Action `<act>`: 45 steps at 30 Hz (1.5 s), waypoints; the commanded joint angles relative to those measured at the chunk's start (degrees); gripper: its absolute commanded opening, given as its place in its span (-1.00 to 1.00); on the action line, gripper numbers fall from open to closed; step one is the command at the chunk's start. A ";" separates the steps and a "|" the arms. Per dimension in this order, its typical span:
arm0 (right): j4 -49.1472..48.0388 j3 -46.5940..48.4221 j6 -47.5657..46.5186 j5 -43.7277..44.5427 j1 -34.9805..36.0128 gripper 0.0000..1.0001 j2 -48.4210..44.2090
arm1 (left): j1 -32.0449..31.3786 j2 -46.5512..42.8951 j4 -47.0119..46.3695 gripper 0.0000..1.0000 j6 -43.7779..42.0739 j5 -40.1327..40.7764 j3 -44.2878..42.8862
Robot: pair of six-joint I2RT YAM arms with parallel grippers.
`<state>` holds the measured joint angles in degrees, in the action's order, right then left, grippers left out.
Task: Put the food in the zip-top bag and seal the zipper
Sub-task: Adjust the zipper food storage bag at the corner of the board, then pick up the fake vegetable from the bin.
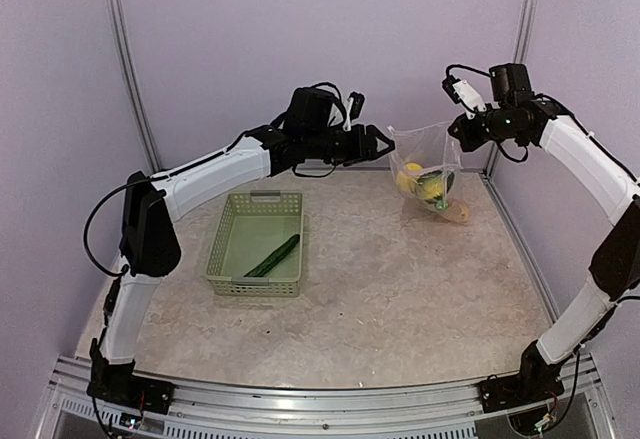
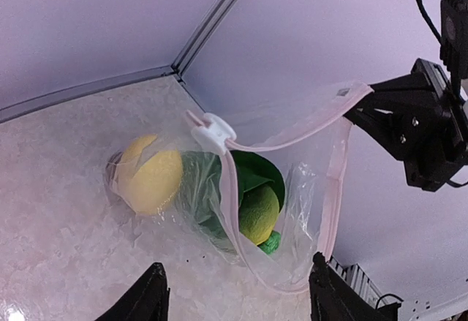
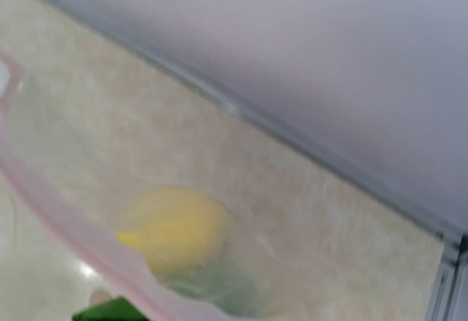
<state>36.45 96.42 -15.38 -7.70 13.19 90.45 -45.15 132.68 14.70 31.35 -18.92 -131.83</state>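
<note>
The clear zip-top bag [image 1: 428, 171] hangs open at the back right, its bottom resting on the table. Its pale pink zipper [image 2: 292, 134] has a white slider [image 2: 212, 132]. Inside are a yellow lemon [image 2: 150, 175], a second lemon [image 2: 257, 211] and a green leafy piece [image 2: 259, 175]. My right gripper [image 1: 462, 129] is shut on the bag's upper right corner, which also shows in the left wrist view [image 2: 363, 105]. My left gripper [image 2: 238, 299] is open and empty, just short of the bag's mouth. A long green cucumber [image 1: 272, 257] lies in the basket. The right wrist view is blurred by plastic; a lemon [image 3: 175, 229] shows through.
The pale green slatted basket [image 1: 232, 221] stands left of centre, below my left forearm. A brown piece [image 1: 457, 212] lies at the bag's lower right. Purple walls and a metal corner post [image 1: 520, 39] close in behind the bag.
</note>
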 commanded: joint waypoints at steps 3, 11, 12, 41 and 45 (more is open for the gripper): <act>-2.14 0.76 0.49 2.58 -0.61 -1.00 2.06 | -0.66 -9.99 1.52 0.37 -5.41 -4.16 15.26; -2.00 9.27 -0.34 5.10 -1.44 -1.00 9.30 | 0.41 -25.84 8.23 0.57 -5.68 6.69 37.03; -1.92 10.58 -0.60 5.62 -1.68 -1.00 9.98 | 1.02 -28.25 8.82 0.67 -4.87 9.08 39.55; -15.20 -24.99 -3.73 -18.34 3.32 -1.00 -8.37 | 6.81 -37.79 29.85 0.33 -13.40 8.63 60.36; -16.40 -26.66 -3.35 -20.14 3.33 -1.00 -9.23 | 8.75 -37.68 27.12 0.22 -15.77 6.42 64.28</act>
<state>23.62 71.18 -18.61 -23.92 16.36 83.64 -38.06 94.56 42.35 18.96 -9.72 -70.94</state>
